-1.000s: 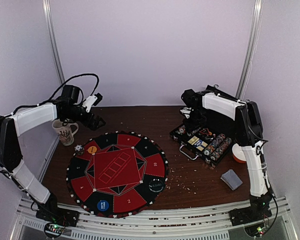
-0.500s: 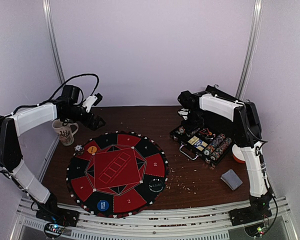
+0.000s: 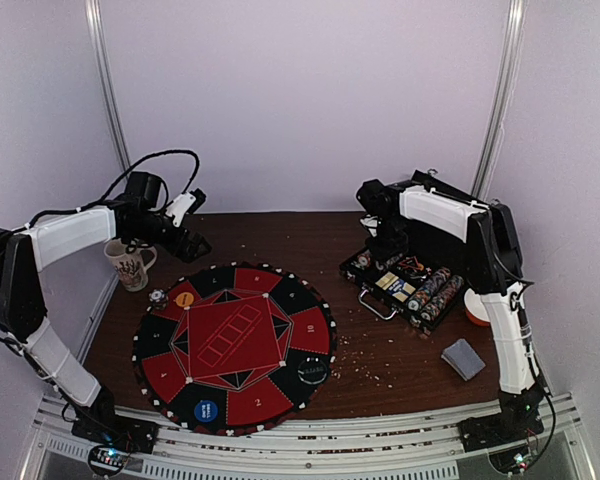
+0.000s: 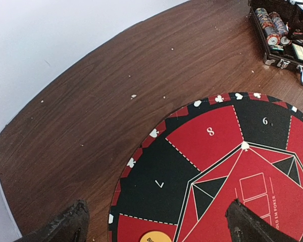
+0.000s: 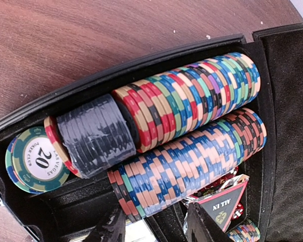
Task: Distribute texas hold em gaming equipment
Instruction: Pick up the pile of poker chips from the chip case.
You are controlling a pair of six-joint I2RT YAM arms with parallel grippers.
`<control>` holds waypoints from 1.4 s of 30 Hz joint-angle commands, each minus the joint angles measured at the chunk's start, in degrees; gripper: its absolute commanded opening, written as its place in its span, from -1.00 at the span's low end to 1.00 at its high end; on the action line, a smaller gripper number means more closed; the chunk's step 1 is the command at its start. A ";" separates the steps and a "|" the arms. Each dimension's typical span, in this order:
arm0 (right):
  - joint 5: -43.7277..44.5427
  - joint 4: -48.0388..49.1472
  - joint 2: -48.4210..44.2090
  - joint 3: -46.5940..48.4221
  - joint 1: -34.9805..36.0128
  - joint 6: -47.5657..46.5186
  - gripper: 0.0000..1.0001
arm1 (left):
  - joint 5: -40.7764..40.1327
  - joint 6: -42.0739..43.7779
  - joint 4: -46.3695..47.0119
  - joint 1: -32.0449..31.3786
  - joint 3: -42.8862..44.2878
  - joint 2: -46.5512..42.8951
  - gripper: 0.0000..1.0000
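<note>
- You have a dark brown wood-grain table (image 3: pixel 280 235) filling the middle of the overhead frame, flecked with pale crumbs (image 3: pixel 352 352).
- A round red-and-black mat (image 3: pixel 235 345) lies flat at lower centre-left.
- A small striped poker chip (image 3: pixel 158 296) sits just beside the mat's upper-left edge.
- A white patterned mug (image 3: pixel 128 265) stands upright at the left edge.
- An open black hinged case (image 3: pixel 405 285) sits right of centre.
- A stack of grey-blue-backed playing cards (image 3: pixel 464 358) lies lower right, apart from the case.
- An orange-and-white round container (image 3: pixel 477 305) stands just beside the case, far right.
</note>
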 commanded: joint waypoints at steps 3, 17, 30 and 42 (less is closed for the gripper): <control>1.35 -1.25 0.09 3.25 -1.19 0.01 -0.11 | -0.23 0.67 1.17 -0.32 1.41 0.45 0.96; -12.04 -1.03 -6.68 0.53 -1.21 -2.70 -0.07 | -0.03 0.73 1.00 -0.32 1.77 0.69 0.97; -11.71 0.95 -3.45 -3.52 -1.21 -0.41 -0.29 | -0.08 0.94 1.00 -0.32 1.59 0.56 0.96; -7.99 0.58 -0.87 -3.39 -1.21 -1.18 -0.33 | -0.21 1.01 0.62 -0.30 1.95 1.25 0.97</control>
